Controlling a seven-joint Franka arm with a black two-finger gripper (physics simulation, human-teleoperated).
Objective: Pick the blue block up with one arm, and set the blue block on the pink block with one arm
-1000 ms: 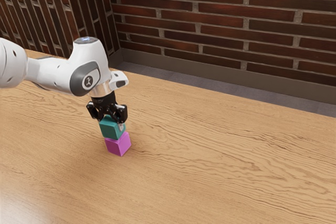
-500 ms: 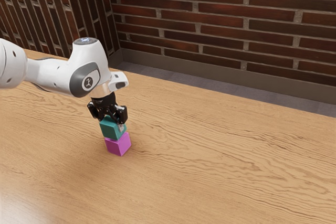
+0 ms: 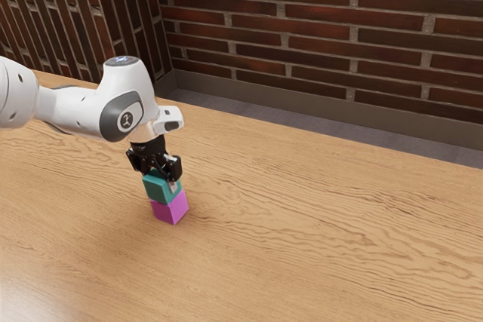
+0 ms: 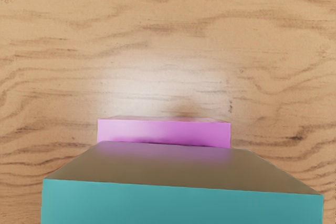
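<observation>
Pink block (image 4: 164, 132) mostly under blue block (image 4: 178, 195)

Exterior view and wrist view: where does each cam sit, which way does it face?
Exterior view: beside the arm, above the table, looking down across it toward the brick wall; shows the white arm and black claw over the teal block.
Wrist view: on the hand, looking down past the teal block to the pink block beneath it.
Shared: both blocks, stacked, and the table.
</observation>
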